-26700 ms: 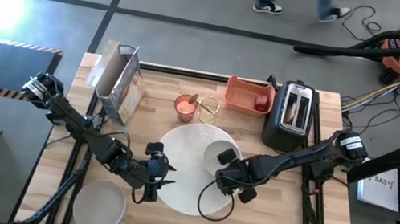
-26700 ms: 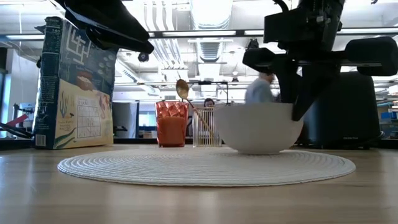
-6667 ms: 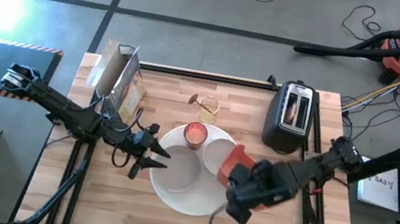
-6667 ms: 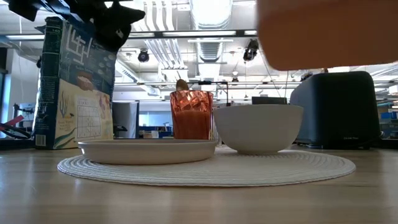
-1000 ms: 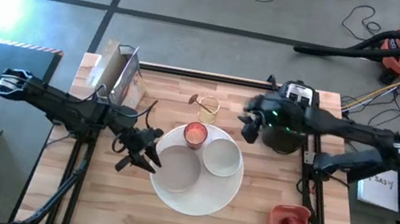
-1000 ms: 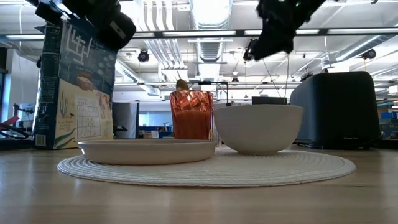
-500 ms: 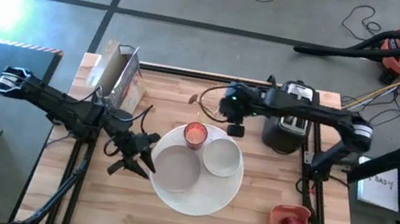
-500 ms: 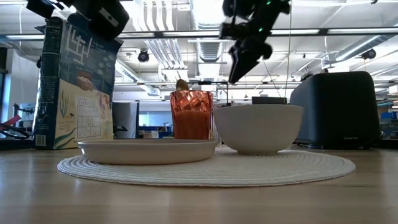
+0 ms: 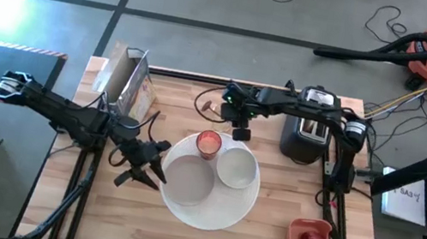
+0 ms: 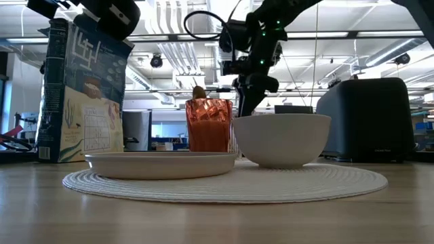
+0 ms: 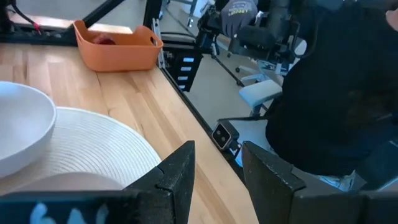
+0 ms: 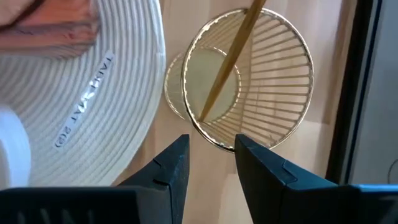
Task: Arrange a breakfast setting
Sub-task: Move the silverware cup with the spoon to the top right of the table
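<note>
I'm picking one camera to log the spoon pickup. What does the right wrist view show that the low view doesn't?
Only the right wrist view: the gold wire holder from above, the gold spoon handle slanting across it, and the right gripper open just short of its rim. Only the low view: white bowl, smaller white plate, cereal box, toaster. Both: the pink-red cup and woven white mat.

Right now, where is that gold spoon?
The gold spoon stands in a gold wire cup at the table's back middle, behind the pink-red cup, under the right tool.
</note>
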{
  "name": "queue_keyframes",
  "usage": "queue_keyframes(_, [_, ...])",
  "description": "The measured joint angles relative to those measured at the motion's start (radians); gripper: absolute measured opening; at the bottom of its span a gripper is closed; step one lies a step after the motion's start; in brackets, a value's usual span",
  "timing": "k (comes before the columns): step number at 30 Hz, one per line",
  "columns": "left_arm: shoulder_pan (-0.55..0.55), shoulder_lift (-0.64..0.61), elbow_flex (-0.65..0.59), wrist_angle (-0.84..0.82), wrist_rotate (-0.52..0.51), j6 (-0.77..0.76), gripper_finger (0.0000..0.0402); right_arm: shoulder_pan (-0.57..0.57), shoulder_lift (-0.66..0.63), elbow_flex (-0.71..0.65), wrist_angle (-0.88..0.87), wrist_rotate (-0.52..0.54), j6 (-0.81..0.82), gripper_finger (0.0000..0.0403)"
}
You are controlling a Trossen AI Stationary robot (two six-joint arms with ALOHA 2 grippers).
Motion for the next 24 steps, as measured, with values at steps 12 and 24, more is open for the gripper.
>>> queue_keyframes(12, [0.000,0.000,0.000,-0.012,-0.001,0.057,0.0116,0.001,0.014,-0.001,0.022,-0.003,0.003,0.0118])
queue_keyframes(24, [0.001,0.000,0.000,-0.029,-0.001,0.057,0.0116,0.002,0.014,-0.005,0.057,-0.104,-0.023,0.0107])
